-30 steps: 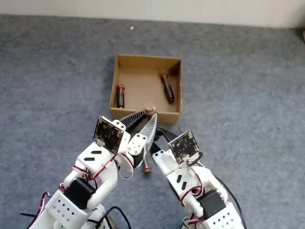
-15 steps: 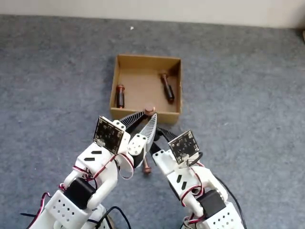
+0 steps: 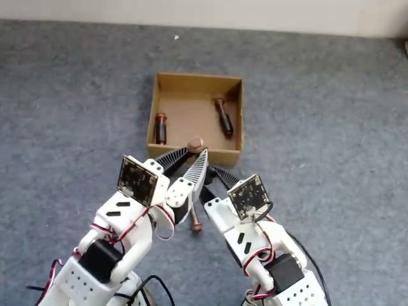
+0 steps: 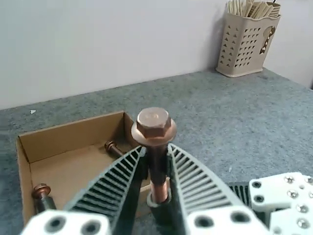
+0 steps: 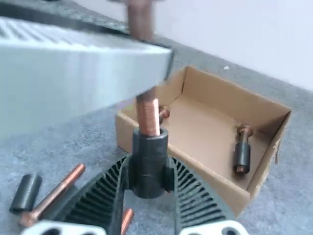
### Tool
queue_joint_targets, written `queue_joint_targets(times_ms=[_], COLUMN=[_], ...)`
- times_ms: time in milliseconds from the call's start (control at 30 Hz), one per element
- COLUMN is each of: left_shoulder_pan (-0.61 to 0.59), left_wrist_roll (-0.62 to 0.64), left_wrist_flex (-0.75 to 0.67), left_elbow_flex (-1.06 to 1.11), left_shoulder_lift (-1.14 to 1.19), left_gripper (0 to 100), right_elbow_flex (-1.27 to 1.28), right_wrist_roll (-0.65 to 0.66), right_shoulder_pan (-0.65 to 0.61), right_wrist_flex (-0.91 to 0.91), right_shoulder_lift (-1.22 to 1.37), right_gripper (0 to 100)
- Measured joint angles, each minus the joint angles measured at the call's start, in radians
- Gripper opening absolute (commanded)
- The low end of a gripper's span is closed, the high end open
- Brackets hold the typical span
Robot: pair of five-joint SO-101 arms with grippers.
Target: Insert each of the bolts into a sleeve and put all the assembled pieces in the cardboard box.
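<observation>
The step in hand looks like the insertion itself. The left gripper has its fingers loosening around the shank of a bolt. The right gripper has its fingers clamped round a black sleeve. Both parts hang above the counter just outside the near wall of the box, with the bolt head about over that wall.

The shank's lower end already sits in the sleeve's mouth, so I judge the job now is a straight drop. The bolt should slide down along the shank's own line, while the right holds the sleeve firm and level. Any sideways lean would likely bind the thread on the bore. The left fingers are high on the shank and would probably meet the sleeve's top before the head seats. Releasing here and letting the bolt drop the rest seems wise.

The bolt stands upright, hex head up and threaded end down, its long axis near vertical. The sleeve shares that axis, bore opening upward.

Inside the box lie two assembled pieces, one by the left wall and one nearer the right wall. On the counter, farther from the box than the grippers, lie a loose bolt and a spare sleeve.
</observation>
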Motion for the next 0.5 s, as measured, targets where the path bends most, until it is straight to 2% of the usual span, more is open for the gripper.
queue_joint_targets(times_ms=[100,200,500], left_shoulder_pan=[0.012,0.014,0.017], left_wrist_roll=[0.000,0.000,0.000], left_wrist_flex=[0.129,0.201,0.227], left_elbow_flex=[-0.057,-0.098,-0.106], left_shoulder_lift=[0.000,0.003,0.012], left_gripper=[15,15,15], right_elbow_flex=[-0.021,-0.021,-0.023], right_wrist_roll=[0.000,0.000,0.055], right_shoulder_pan=[-0.002,0.000,-0.003], right_wrist_flex=[-0.038,-0.064,-0.092], right_shoulder_lift=[-0.002,-0.002,-0.002], right_gripper=[0.5,0.5,0.5])
